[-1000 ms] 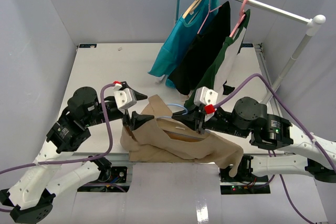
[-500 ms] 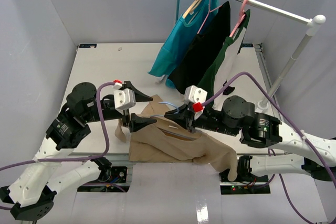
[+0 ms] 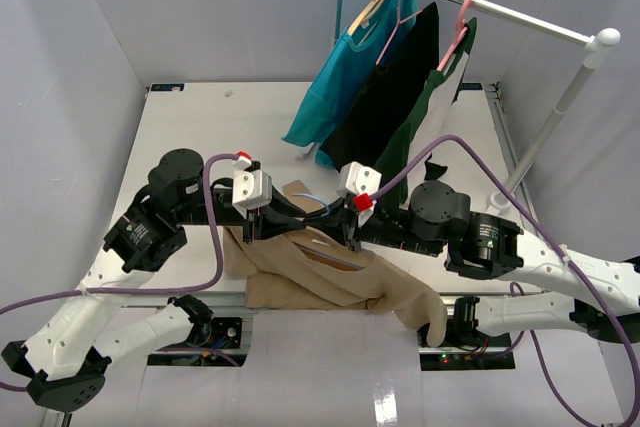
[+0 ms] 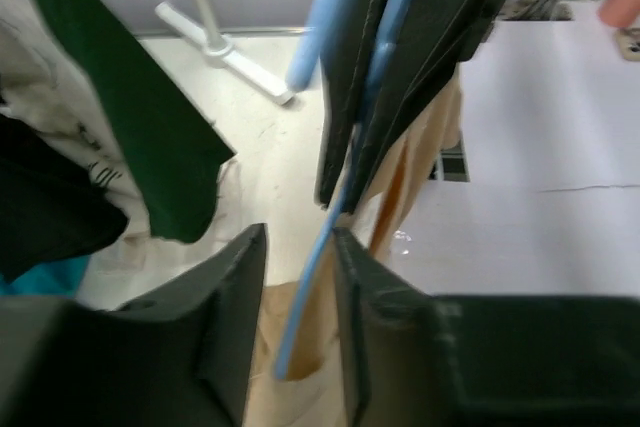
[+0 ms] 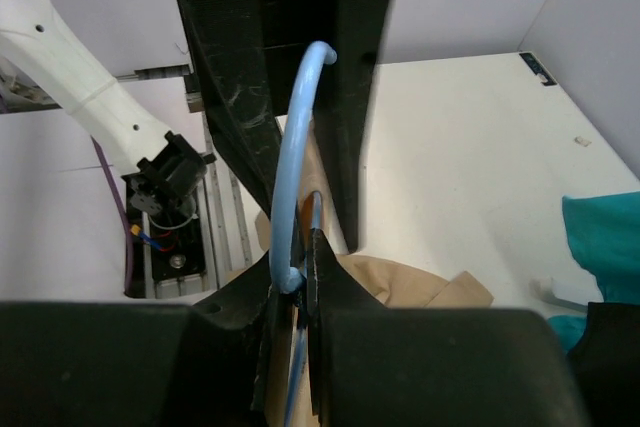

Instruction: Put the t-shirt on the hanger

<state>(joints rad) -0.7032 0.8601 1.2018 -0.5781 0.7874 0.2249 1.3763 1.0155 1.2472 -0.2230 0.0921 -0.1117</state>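
Teal shirt (image 3: 335,87), black shirt (image 3: 385,107) and dark green shirt (image 3: 412,137) hang from a white rail (image 3: 500,9) (far right).

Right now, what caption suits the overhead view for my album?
Two arms over a tan t-shirt: right fingers pinch the light-blue hanger, left fingers straddle it, other garments hang behind.

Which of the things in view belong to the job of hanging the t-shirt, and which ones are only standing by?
For the job: tan t-shirt; light-blue hanger, held in the right gripper; left gripper.
Just there: teal shirt; black shirt; dark green shirt; clothes rail.
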